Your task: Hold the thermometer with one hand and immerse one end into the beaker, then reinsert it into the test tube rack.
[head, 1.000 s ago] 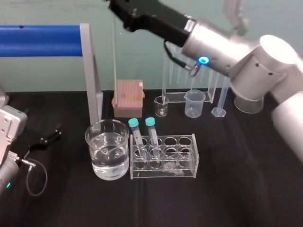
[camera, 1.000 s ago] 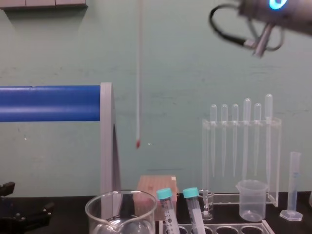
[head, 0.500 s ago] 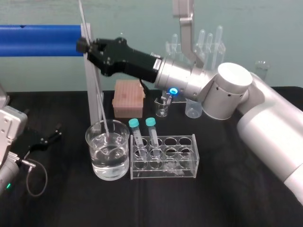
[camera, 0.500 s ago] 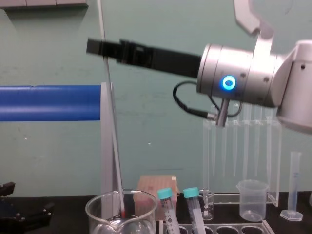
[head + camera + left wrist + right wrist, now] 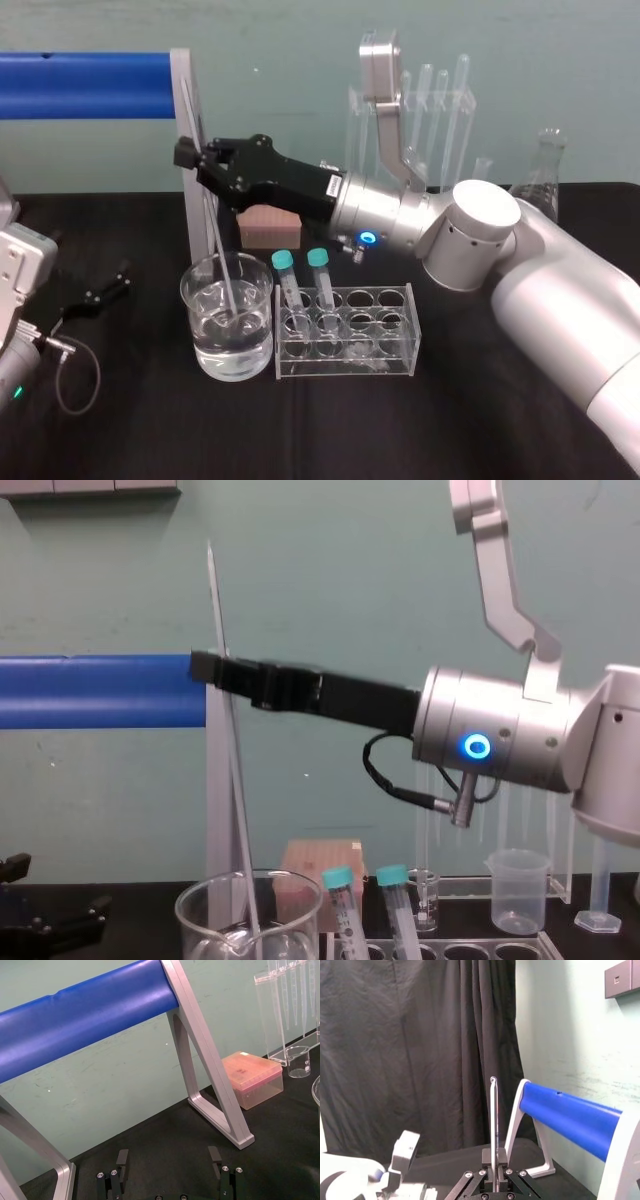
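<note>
The thermometer (image 5: 210,225) is a long thin glass rod, tilted, with its lower end down in the water of the beaker (image 5: 227,322). My right gripper (image 5: 190,158) is shut on it well above the beaker's rim. In the chest view the thermometer (image 5: 228,750) crosses the right gripper (image 5: 205,666) and drops into the beaker (image 5: 200,908). The right wrist view looks along the thermometer (image 5: 493,1120) rising from the closed fingers. The test tube rack (image 5: 398,332) stands right of the beaker with two teal-capped tubes (image 5: 285,275). My left gripper (image 5: 116,280) rests open at the table's left, also seen as the left gripper (image 5: 169,1156).
A blue bar (image 5: 85,85) on a grey post (image 5: 190,215) stands just behind the beaker. A pink box (image 5: 268,228) sits behind the rack. A clear pipette stand (image 5: 425,105) and a glass flask (image 5: 540,180) are at the back right.
My right arm has come down and to the left with the thermometer. Its lower end went from high above the table into the beaker's water and sank deeper.
</note>
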